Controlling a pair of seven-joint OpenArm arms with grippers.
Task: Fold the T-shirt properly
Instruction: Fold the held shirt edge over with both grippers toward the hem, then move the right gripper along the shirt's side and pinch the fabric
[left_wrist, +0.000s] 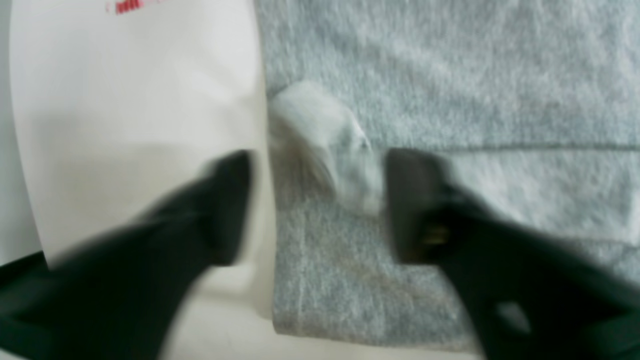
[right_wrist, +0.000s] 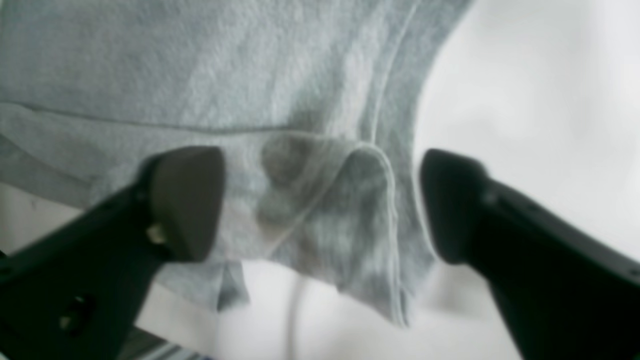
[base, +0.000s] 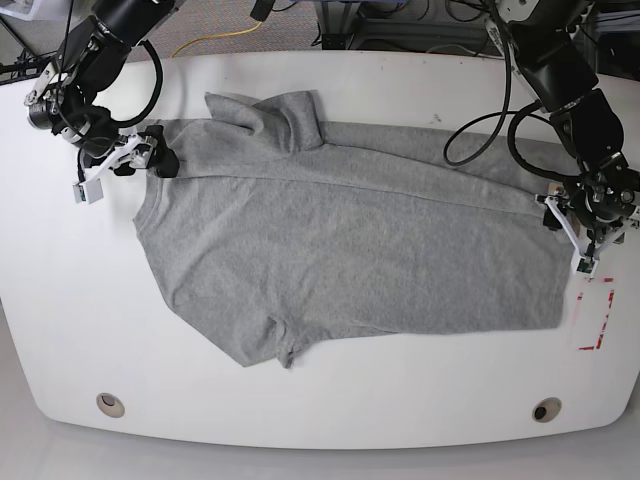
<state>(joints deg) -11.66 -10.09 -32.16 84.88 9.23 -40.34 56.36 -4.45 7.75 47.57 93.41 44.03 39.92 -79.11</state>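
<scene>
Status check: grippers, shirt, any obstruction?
Left gripper open at the shirt's edge. Right gripper open, straddling a bunched fold, nothing held. T-shirt spread on the table, top edge folded over. No obstruction seen.

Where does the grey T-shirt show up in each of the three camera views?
Left wrist: T-shirt fills the right side, edge against white table.
Right wrist: fills top left, a bunched corner between the open end effector fingers.
Base: spread across the table's middle.
Shared landmark: the white table.

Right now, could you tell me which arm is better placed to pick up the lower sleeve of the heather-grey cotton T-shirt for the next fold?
Probably the right gripper: it hovers open at the collar end of the heather-grey cotton T-shirt, the end where that lower sleeve lies. The left gripper is open at the hem edge, farther away.
</scene>
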